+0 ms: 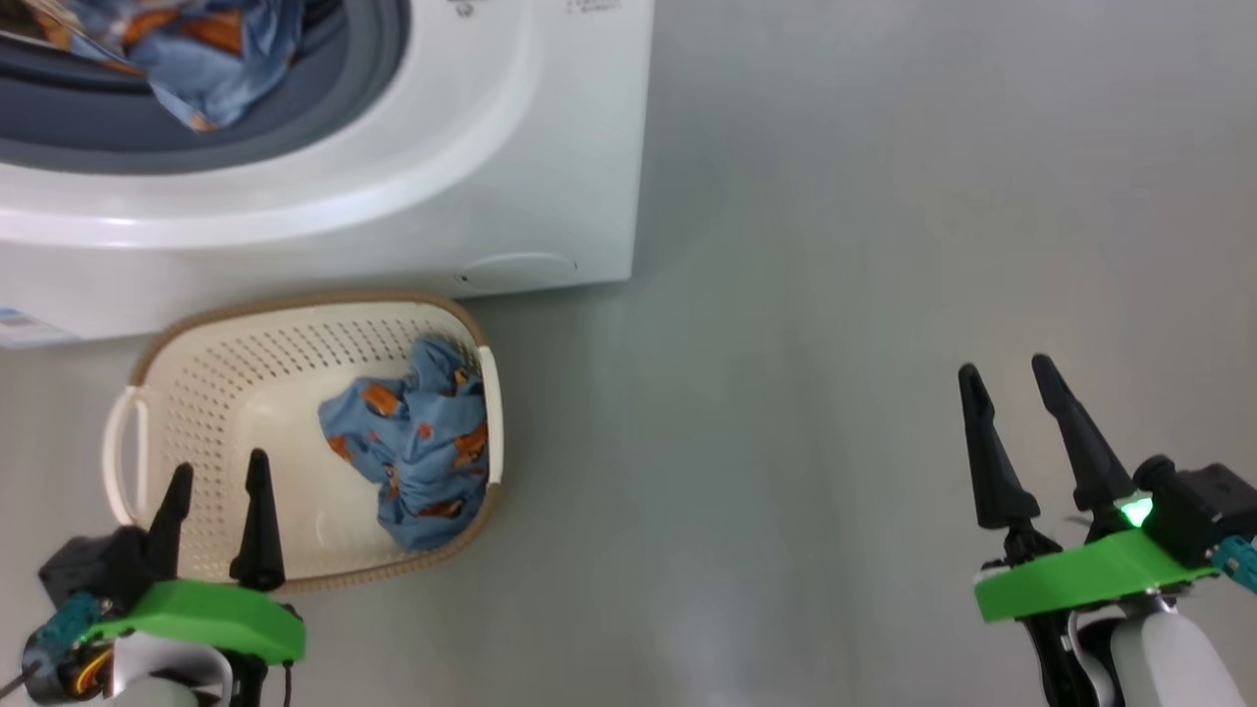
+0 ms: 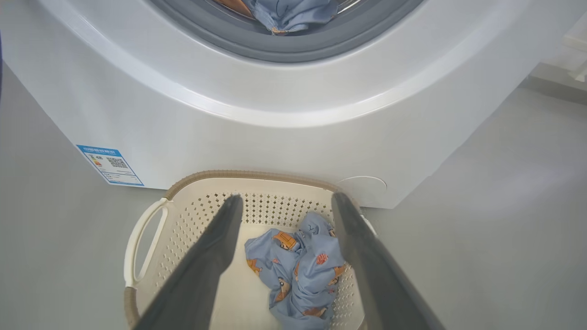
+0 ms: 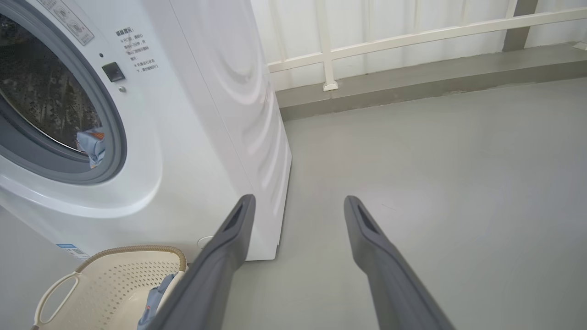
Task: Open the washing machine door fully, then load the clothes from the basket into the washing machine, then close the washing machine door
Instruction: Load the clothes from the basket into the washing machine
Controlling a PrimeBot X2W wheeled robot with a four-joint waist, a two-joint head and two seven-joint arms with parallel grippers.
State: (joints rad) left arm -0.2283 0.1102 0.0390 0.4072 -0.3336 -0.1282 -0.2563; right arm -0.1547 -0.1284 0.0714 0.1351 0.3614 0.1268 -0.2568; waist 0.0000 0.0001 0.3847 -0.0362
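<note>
The left gripper point(image 1: 219, 465) hangs released, jaws wide, over the near rim of the basket point(image 1: 295, 300); it should travel right and down onto the bunched blue garment point(image 1: 417, 452) against the basket's right wall, pinching a raised fold, not the plastic. Lift clear of the rim before swinging to the washing machine point(image 1: 550, 147), where another garment point(image 1: 201, 54) lies inside the grey gasket point(image 1: 378, 49). The right gripper point(image 1: 1006, 368), released and empty, hovers over the floor point(image 1: 786, 393), well apart.

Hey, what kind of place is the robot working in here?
Probably a laundry corner on a balcony or utility area: a white washing machine stands on a bare grey floor, a basket sits before it, and a pale railing runs behind.
</note>
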